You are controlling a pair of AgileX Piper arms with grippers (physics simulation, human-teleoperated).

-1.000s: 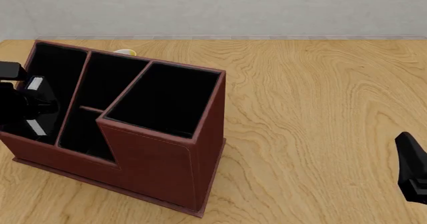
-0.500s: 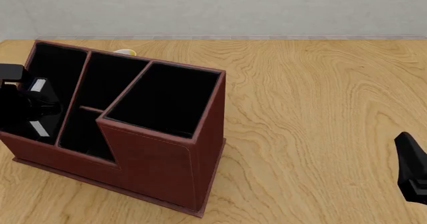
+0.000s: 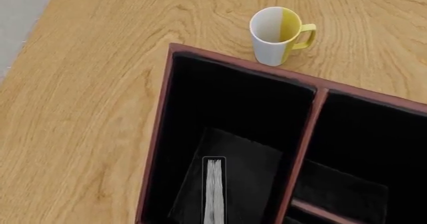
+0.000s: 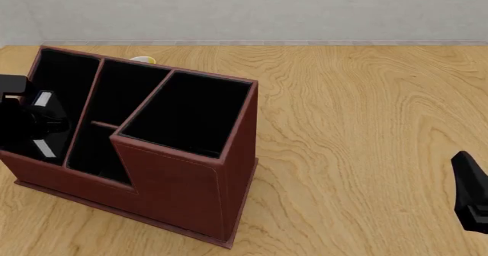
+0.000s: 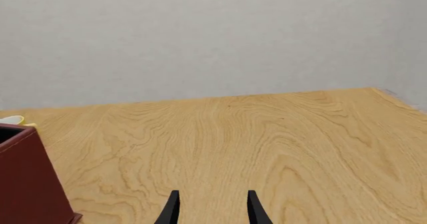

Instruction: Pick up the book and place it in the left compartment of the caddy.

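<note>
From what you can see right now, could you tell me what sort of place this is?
It looks like a bare simulated tabletop workspace, not a lived-in room: a wood-grain table against a plain grey wall, bearing only a reddish-brown caddy and a white-and-yellow mug. The flat, uniform surfaces suggest a render.

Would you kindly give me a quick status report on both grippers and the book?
Left gripper over the caddy's left compartment. Small black book upright inside that slot; grip state unclear. Right gripper open, empty, parked aside. Nothing in the way.

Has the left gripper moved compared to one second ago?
Yes, slightly. In the front view the left gripper sits a little lower against the caddy rim, inside the left compartment.
</note>
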